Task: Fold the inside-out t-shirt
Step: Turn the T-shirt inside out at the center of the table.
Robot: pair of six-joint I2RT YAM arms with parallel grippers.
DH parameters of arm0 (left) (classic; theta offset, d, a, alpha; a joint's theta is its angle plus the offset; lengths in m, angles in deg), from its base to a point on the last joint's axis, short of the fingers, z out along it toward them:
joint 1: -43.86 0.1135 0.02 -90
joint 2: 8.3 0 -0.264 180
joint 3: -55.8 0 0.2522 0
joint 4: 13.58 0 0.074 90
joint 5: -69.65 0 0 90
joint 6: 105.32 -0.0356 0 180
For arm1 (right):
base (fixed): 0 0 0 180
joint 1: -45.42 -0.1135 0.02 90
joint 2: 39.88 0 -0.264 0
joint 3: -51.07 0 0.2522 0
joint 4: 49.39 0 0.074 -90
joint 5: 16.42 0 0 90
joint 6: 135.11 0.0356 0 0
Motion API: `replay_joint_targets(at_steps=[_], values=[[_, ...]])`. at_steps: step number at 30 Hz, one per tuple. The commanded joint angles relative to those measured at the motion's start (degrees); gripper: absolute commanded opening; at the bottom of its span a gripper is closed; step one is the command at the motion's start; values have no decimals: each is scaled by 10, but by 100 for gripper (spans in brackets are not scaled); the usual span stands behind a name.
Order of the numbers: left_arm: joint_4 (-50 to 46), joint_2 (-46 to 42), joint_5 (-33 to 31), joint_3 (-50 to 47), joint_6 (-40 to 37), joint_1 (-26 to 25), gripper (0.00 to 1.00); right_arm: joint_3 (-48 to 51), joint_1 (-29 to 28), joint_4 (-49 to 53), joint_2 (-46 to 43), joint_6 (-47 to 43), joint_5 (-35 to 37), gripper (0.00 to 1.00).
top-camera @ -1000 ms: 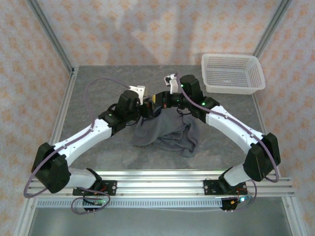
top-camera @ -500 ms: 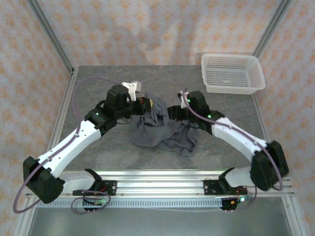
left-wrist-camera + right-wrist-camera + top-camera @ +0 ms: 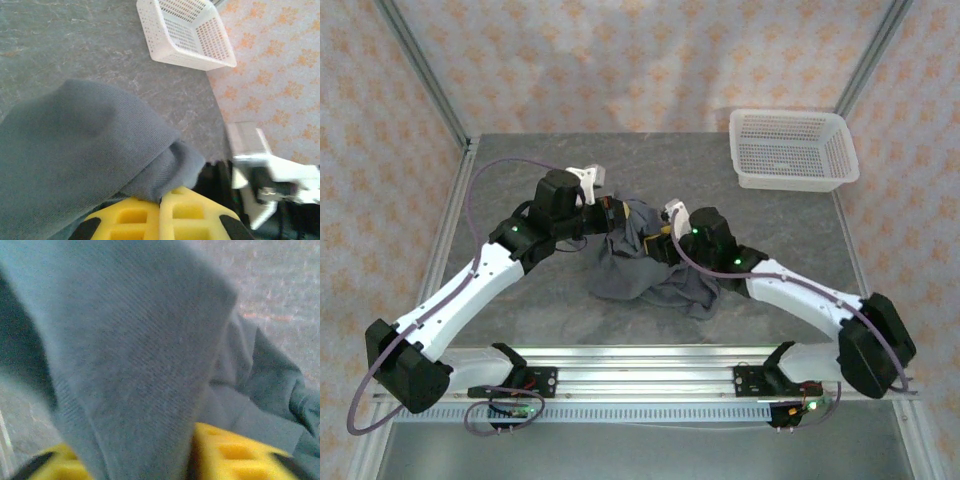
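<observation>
Yellow pads, left claw [image 3: 160, 202]: pressed together, with a fold of the shirt [image 3: 75, 150] nipped in the seam between them; the cloth billows out past the tips.
Left claw from above [image 3: 612, 213]: at the shirt's far left edge, holding that edge up off the bench.
Right claw [image 3: 145, 457]: the yellow pads stand apart with a thick fold of shirt [image 3: 135, 340] hanging in the gap; I cannot tell whether they bite it.
Right claw from above [image 3: 666, 232]: low over the far middle of the shirt, near the left claw.
Shirt [image 3: 650, 275]: slate-grey, a rumpled heap at mid-bench between the two arms, well apart from the basket.
Basket [image 3: 790, 150]: white mesh plastic, at the far right corner.
Bench [image 3: 520, 170]: grey mottled top, with a silver rail [image 3: 640, 358] along the near edge.
Room: pale walls [image 3: 620, 60] printed with small orange flowers; slanting metal posts [image 3: 420, 75] at the back corners.
Change: since half a second ago the right arm has sunk and drawn in over the heap, while the left arm has barely shifted. A second ago both claws met above the shirt's far edge. Heap and basket lie where they were.
</observation>
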Motion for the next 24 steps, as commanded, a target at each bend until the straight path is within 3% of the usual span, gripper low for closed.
replay_joint_targets(at_steps=[1,5,8,12,16,21,24], values=[[-27,4,-36,24,1,15,0,-45,1,5,-15,-14,-68,0],[-33,44,-100,-16,-8,51,3,-32,1,-25,-57,27,-197,0],[24,75,-103,-67,-4,65,13,-22,4,-59,-76,71,-277,0],[62,68,-89,-98,5,64,33,-10,20,-98,-74,113,-263,0],[17,-25,-160,-109,-36,63,47,-12,44,-95,-48,123,-242,0],[25,-149,-184,-152,-187,-2,48,-18,58,-97,-36,123,-258,0],[23,-152,-174,-159,-229,-39,48,-27,62,-77,-34,111,-262,0]])
